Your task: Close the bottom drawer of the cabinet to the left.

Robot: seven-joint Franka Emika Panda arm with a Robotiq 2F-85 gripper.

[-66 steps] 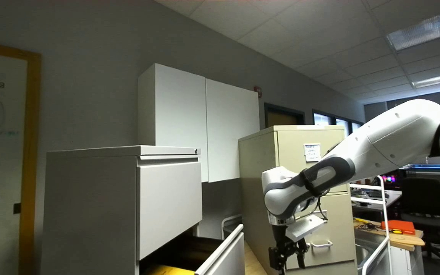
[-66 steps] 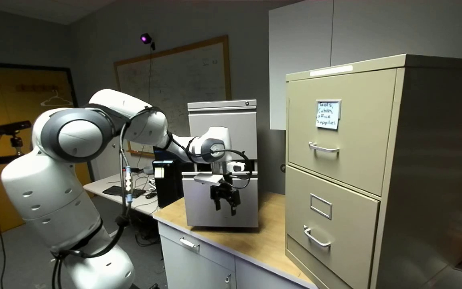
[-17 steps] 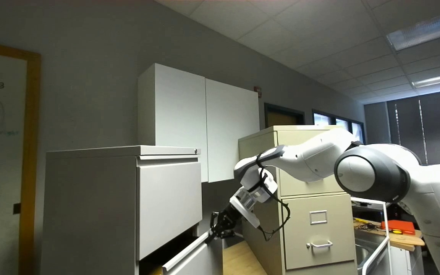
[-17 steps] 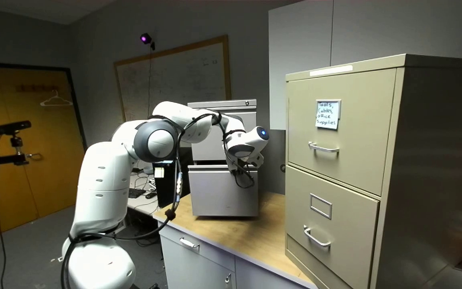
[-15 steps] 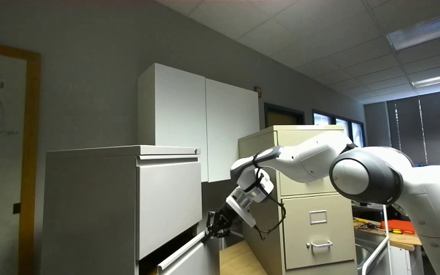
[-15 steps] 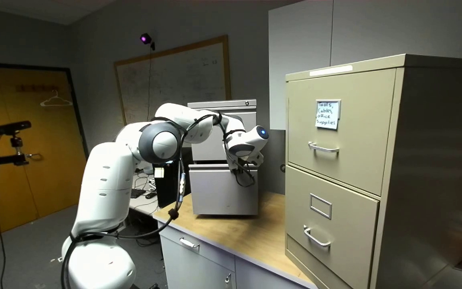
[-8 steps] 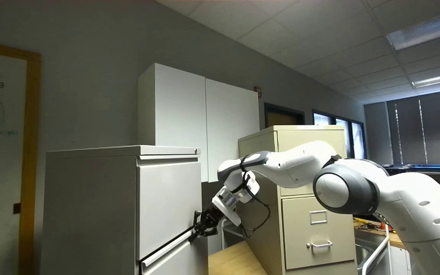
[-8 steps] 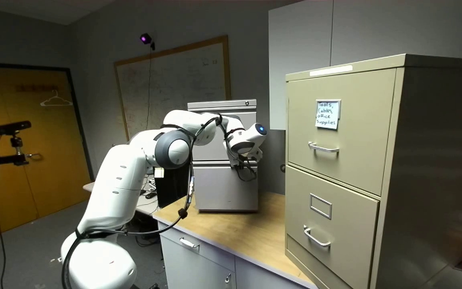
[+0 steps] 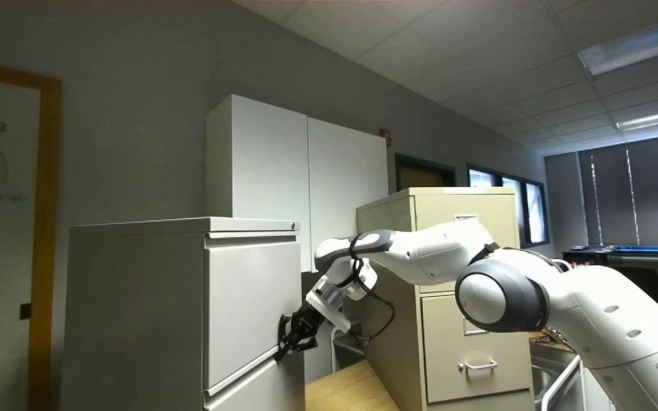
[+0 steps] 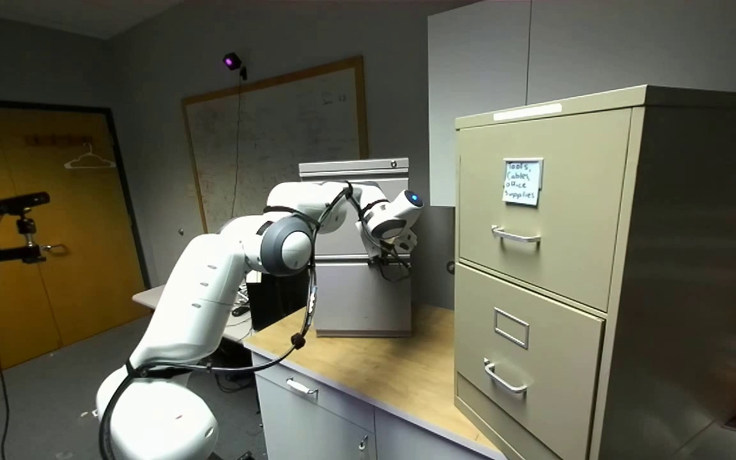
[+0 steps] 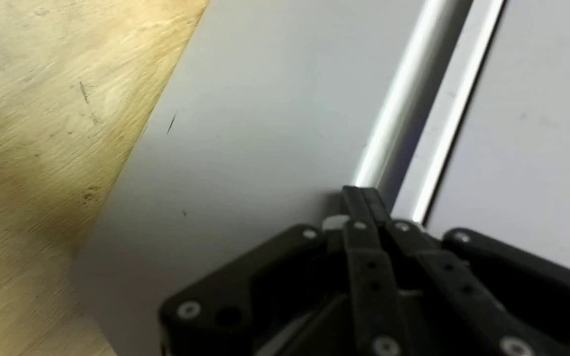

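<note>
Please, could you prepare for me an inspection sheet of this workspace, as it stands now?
Surface: wooden countertop, scuffed in places in the wrist view.
Job's things: pale grey file cabinet on it; bottom drawer looks shut, about flush with the upper panel.
Clutter: computer mouse on the desk in the background.
Hand: shut; nothing seen between the fingertips, which appear to touch the bottom drawer's top edge.
Cables: black cable strapped along the arm, with a hanging loop.
Surroundings: beige filing cabinet, whiteboard, white upper cupboards.
</note>
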